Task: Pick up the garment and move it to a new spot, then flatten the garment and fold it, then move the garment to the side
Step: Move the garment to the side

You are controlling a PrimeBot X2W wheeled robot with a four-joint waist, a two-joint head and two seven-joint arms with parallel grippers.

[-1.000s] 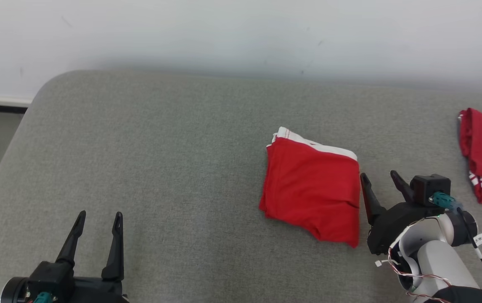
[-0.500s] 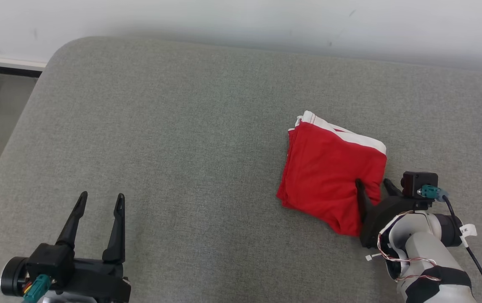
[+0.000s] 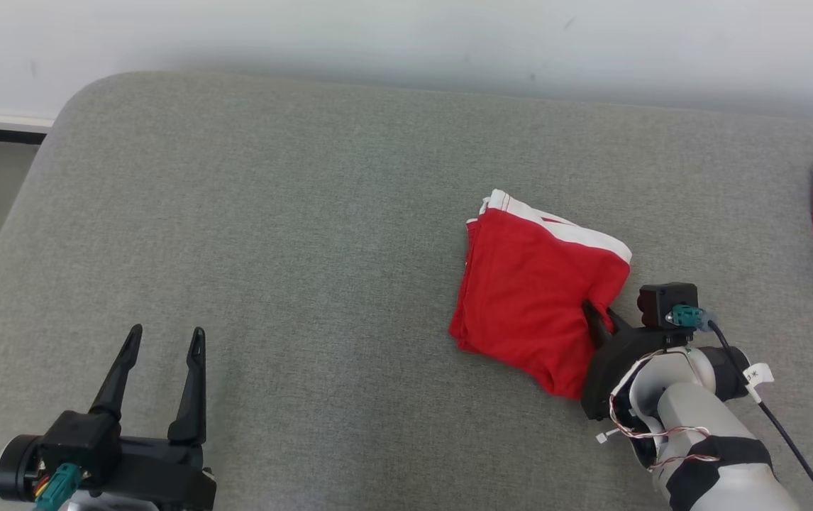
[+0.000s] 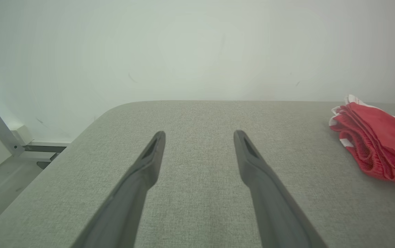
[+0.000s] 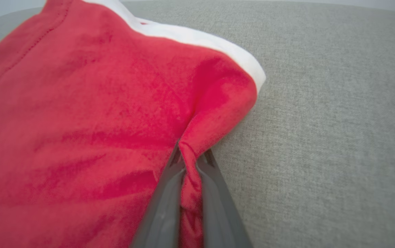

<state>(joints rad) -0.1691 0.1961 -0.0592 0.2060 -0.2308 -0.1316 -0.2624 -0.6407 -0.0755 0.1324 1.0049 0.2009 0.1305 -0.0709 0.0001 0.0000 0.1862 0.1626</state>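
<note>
Right gripper [image 3: 599, 317] fingers are pinching the garment's [image 3: 523, 298] right-hand fold, tips hiding in cloth; left gripper [image 3: 167, 332] fingers are gaping open over the table [image 3: 307, 213].

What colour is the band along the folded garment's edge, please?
White band on red garment; right wrist view.

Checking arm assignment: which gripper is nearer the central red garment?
Right. The right gripper pinches an edge of the red garment; the left gripper sits open far to its left.
</note>
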